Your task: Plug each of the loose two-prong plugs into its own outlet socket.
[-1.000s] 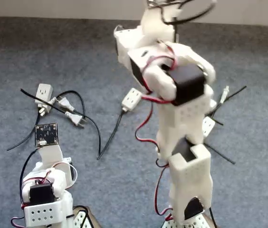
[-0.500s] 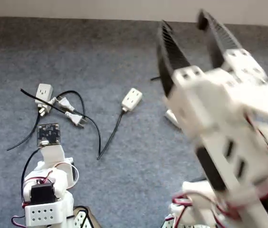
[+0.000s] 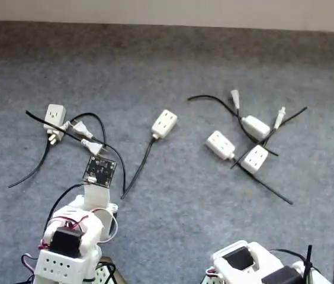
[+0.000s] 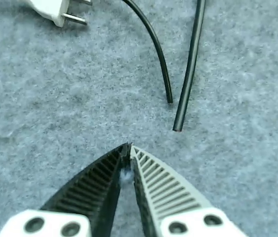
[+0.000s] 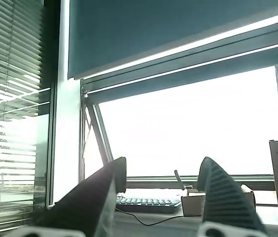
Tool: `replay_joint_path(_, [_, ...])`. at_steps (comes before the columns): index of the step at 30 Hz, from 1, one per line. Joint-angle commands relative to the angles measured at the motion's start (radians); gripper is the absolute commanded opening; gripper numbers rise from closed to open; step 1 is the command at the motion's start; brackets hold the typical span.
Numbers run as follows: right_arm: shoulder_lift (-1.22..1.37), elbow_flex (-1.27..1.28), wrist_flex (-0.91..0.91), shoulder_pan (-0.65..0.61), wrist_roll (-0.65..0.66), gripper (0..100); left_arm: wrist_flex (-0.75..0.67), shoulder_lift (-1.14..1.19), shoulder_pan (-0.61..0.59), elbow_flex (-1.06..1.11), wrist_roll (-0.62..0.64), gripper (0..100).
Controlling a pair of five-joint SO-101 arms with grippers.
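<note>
Two white two-prong plugs (image 3: 79,127) (image 3: 93,148) lie on the grey carpet beside a white outlet socket (image 3: 54,113) at the left. Another socket (image 3: 164,123) lies mid-floor. At the right, three sockets (image 3: 220,144) (image 3: 256,126) (image 3: 254,158) lie among black cables with two more plugs (image 3: 235,97) (image 3: 280,115). My left arm's wrist board (image 3: 100,170) hovers just short of the nearer left plug. The left gripper (image 4: 128,148) is shut and empty above the carpet, a plug (image 4: 55,12) ahead of it. My right gripper (image 5: 163,160) points up at a window, open and empty.
Two black cable ends (image 4: 170,100) (image 4: 177,128) lie just ahead of the left gripper. The right arm's base (image 3: 244,266) sits at the bottom right edge. Bare carpet stretches between the left and right groups and along the far side.
The right arm, which towered over the middle, has swung back and out of the high view, uncovering the right sockets. The left arm has shifted right towards the nearer plug.
</note>
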Motion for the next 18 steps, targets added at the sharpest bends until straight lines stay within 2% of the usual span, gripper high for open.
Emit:
replay_joint_path(1, [-0.013, -0.061, 0.041, 0.004, 0.008, 22.8, 0.003, -0.001, 0.021, -0.114, 0.003, 1])
replay_joint_path(7, [-0.137, 0.174, 0.042, 0.004, 0.008, 22.8, -0.005, -0.002, -0.005, -0.323, -0.003, 1])
replay_joint_path(9, [-0.22, 0.331, 0.041, 0.004, 0.009, 22.8, -0.009, -0.002, -0.059, -0.423, -0.094, 1])
replay_joint_path(11, [-0.312, 0.522, 0.039, 0.004, 0.011, 22.8, -0.061, -0.001, -0.147, -0.529, -0.282, 3])
replay_joint_path(13, [-0.401, 0.727, 0.038, 0.004, 0.012, 22.8, -0.12, 0.001, -0.237, -0.607, -0.408, 6])
replay_joint_path(16, [-0.521, 1.044, 0.033, 0.004, 0.012, 22.8, -0.227, 0.007, -0.341, -0.668, -0.423, 13])
replay_joint_path(18, [-0.587, 1.241, -0.002, 0.004, 0.014, 22.8, -0.256, 0.012, -0.367, -0.676, -0.423, 17])
